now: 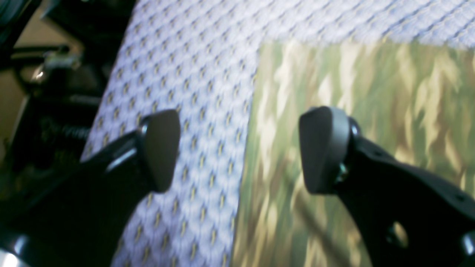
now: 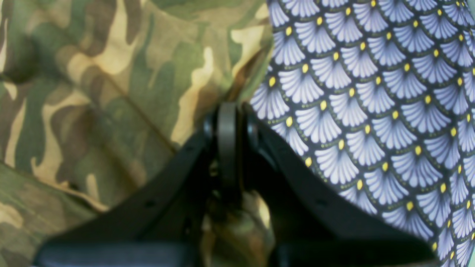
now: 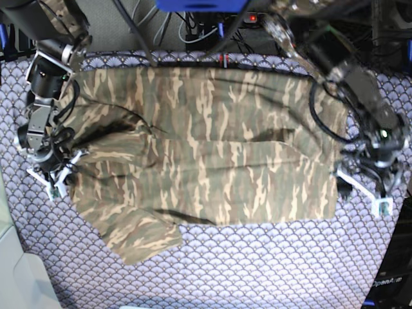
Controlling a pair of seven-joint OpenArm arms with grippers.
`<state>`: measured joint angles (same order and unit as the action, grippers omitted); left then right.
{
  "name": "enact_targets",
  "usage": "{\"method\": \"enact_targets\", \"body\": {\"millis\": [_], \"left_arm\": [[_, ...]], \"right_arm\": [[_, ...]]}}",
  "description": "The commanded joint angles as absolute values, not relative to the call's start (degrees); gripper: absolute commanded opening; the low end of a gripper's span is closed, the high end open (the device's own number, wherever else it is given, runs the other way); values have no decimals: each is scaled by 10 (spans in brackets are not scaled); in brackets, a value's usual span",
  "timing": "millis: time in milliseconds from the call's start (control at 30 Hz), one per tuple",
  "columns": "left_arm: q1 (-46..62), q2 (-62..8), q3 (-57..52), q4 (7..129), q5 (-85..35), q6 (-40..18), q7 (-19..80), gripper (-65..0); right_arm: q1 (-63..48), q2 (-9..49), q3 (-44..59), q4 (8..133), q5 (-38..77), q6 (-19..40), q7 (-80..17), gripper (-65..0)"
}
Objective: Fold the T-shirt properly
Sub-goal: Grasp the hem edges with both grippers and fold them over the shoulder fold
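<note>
R gripper (image 2: 227, 122): jaws pressed together, pinching the shirt (image 3: 206, 154) edge right where camo meets tablecloth (image 3: 257, 264); cloth bunched between the pads in R wrist view.
L gripper (image 1: 239, 148): jaws spread wide, nothing between them, hovering astride the shirt's straight edge, one pad over tablecloth, other over camo. L wrist view is blurry, can't tell height above cloth.

Step, imo: grab both ends before lifting for the fold. To do it well: L should drop straight onto the hem and close on both layers, not tablecloth too. Then lift both sides evenly, keep cloth taut btw grippers so the fold line stays straight. R grip is at the very edge, slip risk if pulled hard.

Shirt lies flat mid-table in base view, long axis L-R across the table. One sleeve (image 3: 138, 232) sticks out toward near edge on R-arm side; hem end by L arm.
</note>
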<state>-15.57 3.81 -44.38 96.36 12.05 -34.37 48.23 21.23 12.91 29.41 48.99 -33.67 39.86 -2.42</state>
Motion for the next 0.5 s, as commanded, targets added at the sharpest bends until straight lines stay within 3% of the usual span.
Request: {"method": "enact_targets", "body": {"millis": [0, 100, 233, 467], "left_arm": [[-175, 29, -444, 942, 121, -342, 462, -162], [-208, 18, -445, 842, 124, -332, 387, -163], [-229, -3, -439, 720, 119, -263, 291, -163], [-283, -45, -393, 523, 119, -196, 164, -163]], "right_arm": [[225, 138, 294, 500, -331, 400, -16, -650], [224, 138, 294, 500, -332, 400, -16, -650], [224, 138, 293, 500, -333, 400, -16, -650], [225, 142, 293, 500, -333, 400, -17, -650]]}}
